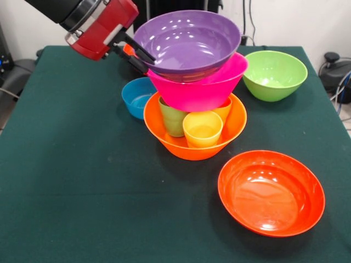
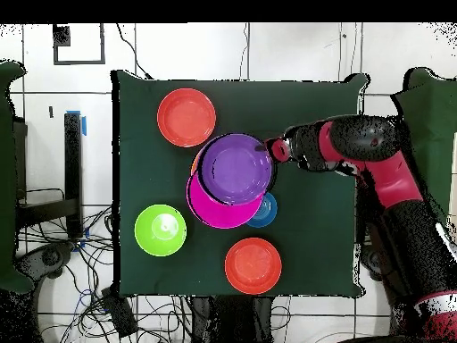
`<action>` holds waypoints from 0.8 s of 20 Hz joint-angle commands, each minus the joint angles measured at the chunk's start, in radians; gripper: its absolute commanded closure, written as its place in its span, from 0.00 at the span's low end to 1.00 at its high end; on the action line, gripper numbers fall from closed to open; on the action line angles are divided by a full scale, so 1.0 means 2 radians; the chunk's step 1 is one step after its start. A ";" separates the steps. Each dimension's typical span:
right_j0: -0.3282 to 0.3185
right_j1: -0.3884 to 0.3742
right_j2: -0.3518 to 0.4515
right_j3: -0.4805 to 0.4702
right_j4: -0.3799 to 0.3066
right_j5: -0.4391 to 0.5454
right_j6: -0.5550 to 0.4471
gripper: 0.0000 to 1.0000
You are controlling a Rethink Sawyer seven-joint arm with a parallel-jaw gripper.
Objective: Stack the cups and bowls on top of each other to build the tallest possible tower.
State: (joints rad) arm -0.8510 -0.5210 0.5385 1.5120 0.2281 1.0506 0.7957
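The gripper grips the rim of the purple bowl, which is held tilted above the pink bowl. Below it, three cups stand in the orange bowl.

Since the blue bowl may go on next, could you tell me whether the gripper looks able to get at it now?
Probably not straight away: the gripper is at the purple bowl's rim, and the blue bowl sits partly under the overhanging pink bowl.
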 commanded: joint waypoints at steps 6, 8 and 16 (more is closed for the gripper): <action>-0.014 -0.004 0.011 0.037 -0.036 0.017 0.014 1.00; -0.018 -0.005 0.015 0.041 -0.037 0.008 0.008 1.00; -0.030 -0.010 0.025 0.054 -0.048 -0.019 -0.007 1.00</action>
State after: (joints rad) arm -0.9123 -0.5280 0.5446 1.5457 0.1924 1.0520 0.7957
